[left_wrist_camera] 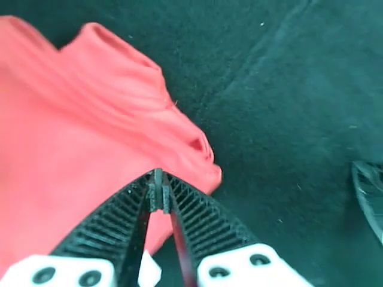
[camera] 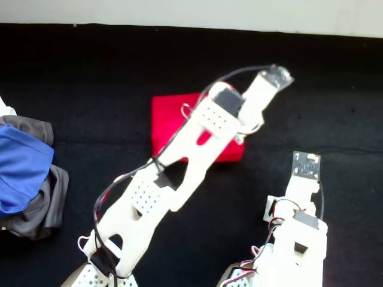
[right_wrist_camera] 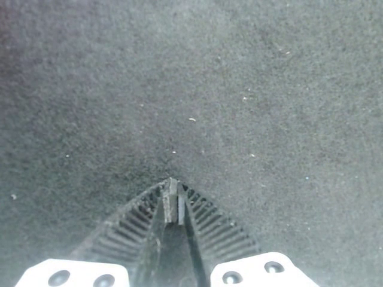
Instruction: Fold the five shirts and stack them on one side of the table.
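High view: red shirt point(camera: 170, 116) lies folded into a rough rectangle near the middle of the black table point(camera: 90, 72), flat, edges fairly straight. Left wrist view shows the same red shirt point(left_wrist_camera: 78, 137) with soft ripples and a rounded, bunched corner fold at its edge.

At the table's left edge is a loose pile, a blue shirt point(camera: 21, 167) on top of a grey shirt point(camera: 42, 209), well apart from the red one. The left arm point(camera: 179, 167) stretches diagonally across the red shirt and hides much of its right half. The right arm point(camera: 296, 239) sits at lower right, off the shirt.

Left gripper point(left_wrist_camera: 157, 191) has its tips pressed together over the shirt's edge near the bunched corner, with no cloth visibly pinched. Right gripper point(right_wrist_camera: 172, 200) is also closed and empty, over bare black table.
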Motion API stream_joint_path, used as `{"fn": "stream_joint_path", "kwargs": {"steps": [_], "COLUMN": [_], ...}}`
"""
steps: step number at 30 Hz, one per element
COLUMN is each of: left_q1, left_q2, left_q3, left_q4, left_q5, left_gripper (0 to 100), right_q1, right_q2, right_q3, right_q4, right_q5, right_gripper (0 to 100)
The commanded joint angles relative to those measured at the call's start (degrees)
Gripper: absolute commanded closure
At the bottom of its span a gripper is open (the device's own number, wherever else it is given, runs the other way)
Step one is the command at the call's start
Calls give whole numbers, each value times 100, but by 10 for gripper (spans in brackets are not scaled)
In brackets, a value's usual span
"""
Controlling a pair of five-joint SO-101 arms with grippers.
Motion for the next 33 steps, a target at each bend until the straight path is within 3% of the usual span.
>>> {"fn": "stream_joint_path", "kwargs": {"steps": [1, 6, 10, 14, 19, 22, 28, 33], "left_q1": [-163, -778, -1235, -1798, -2985, -3714, -4558, -5033], "left_q2": [-497, -760, -1736, -3547, -5349, -5956, -7275, -8207], "left_q3": [-778, -796, -66, 1754, 4655, 6554, 10035, 11837], "left_q4": [941, 1143, 1160, 1143, 1081, 440, -2084, -3138], "left_q5": [53, 70, 79, 53, 35, 26, -387, -448], "left_gripper": [991, 991, 991, 991, 991, 991, 991, 991], "right_q1": [-110, -110, -110, -110, -198, -602, -1033, -1367], "right_q2": [-4, -4, -4, -4, -4, -13, 48, 242], "right_q3": [84, 84, 84, 75, 31, -207, -2325, -3978], "right_q4": [-101, -101, -101, -101, -75, 171, 1859, 2536], "right_q5": [-35, -35, -35, -35, -35, 0, -35, -35], "right_gripper": [991, 991, 991, 991, 985, 975, 915, 920]}}
